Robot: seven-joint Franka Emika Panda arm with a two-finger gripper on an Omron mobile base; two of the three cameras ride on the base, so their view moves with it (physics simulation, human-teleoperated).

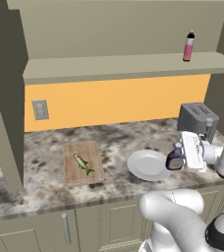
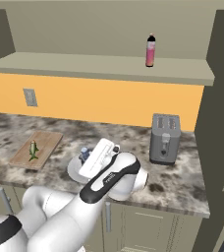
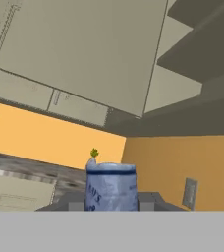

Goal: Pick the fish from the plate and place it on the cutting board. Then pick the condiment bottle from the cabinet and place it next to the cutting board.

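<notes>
The fish (image 1: 83, 164) lies on the cutting board (image 1: 82, 162), so the first job looks done. The plate (image 1: 147, 164) is bare now, and it sits on the counter (image 1: 45, 182) between the board and the toaster (image 1: 198, 119). The gripper (image 1: 182, 156) has its fingers closed on the condiment bottle (image 1: 175, 157), and in the hand view the bottle's blue-grey body (image 3: 111, 187) sits right between the two dark fingertips (image 3: 73, 203). The bottle hangs just ahead of the fingers, over the near edge of the plate (I cannot tell if it touches the plate or floats a bit above it). The board is well off past the far side of the plate from the fingers. So the bottle is already out of the cabinet (image 1: 124, 66), where a tall pink bottle (image 1: 188, 47) stands on the shelf. What is left, I think, is to carry the bottle across the plate, set it down on the counter just beside the board, and let go.
</notes>
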